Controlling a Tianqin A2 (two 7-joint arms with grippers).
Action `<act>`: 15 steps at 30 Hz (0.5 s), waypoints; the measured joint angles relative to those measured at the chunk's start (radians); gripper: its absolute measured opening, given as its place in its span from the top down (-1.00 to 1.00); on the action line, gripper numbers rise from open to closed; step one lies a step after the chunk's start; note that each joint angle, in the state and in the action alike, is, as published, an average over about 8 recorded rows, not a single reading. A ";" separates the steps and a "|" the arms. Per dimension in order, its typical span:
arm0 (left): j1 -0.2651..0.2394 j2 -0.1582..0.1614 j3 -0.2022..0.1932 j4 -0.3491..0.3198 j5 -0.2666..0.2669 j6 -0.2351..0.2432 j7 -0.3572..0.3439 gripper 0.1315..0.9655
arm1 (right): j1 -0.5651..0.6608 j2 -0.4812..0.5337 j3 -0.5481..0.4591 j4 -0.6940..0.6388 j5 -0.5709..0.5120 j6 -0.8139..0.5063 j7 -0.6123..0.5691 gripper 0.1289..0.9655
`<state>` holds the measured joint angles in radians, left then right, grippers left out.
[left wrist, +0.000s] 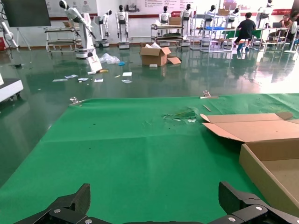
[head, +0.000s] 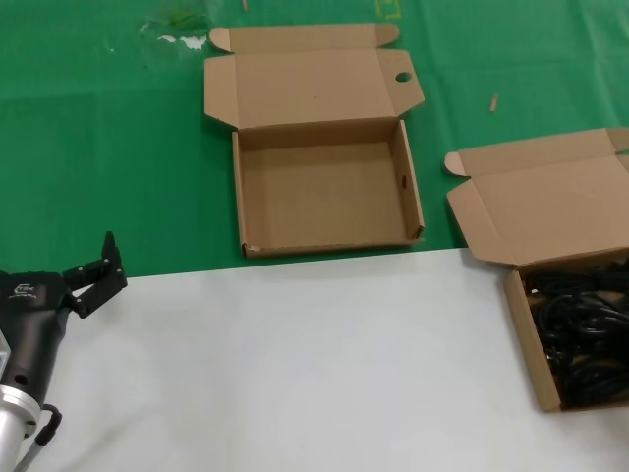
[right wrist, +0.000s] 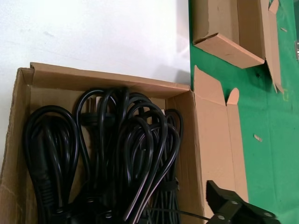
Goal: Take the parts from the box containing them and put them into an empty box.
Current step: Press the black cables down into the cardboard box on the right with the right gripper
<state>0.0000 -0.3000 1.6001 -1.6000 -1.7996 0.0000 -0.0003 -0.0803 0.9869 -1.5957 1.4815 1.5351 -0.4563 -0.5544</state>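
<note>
The empty box [head: 324, 192] lies open on the green mat at centre back, and one tab of its lid has a round hole [head: 403, 77]. The box containing the parts [head: 524, 334] sits at the right edge with its plain lid folded back. It holds several bundled black power cords [head: 585, 334]. In the right wrist view the cords [right wrist: 121, 149] fill the box [right wrist: 196, 140]. My right gripper [right wrist: 154, 210] hovers open over them, one finger [right wrist: 224, 203] above the box wall. My left gripper [head: 103, 270] is open and empty at the lower left, also shown in the left wrist view [left wrist: 154, 196].
The front half of the table is white [head: 295, 364] and the back half is green mat [head: 98, 147]. Small scraps lie on the mat at the back left [head: 177, 39] and the back right [head: 494, 101]. The empty box's corner shows near the left gripper [left wrist: 271, 163].
</note>
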 joint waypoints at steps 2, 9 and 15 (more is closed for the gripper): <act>0.000 0.000 0.000 0.000 0.000 0.000 0.000 -1.00 | 0.000 0.001 -0.003 -0.001 0.003 0.002 -0.001 -0.43; 0.000 0.000 0.000 0.000 0.000 0.000 0.000 -1.00 | -0.009 0.007 -0.003 0.002 0.020 0.007 -0.010 -0.09; 0.000 0.000 0.000 0.000 0.000 0.000 0.000 -1.00 | -0.020 0.016 0.004 0.003 0.032 0.011 -0.013 0.29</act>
<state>0.0000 -0.3000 1.6001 -1.6000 -1.7997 0.0000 -0.0003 -0.1002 1.0026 -1.5916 1.4848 1.5675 -0.4458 -0.5673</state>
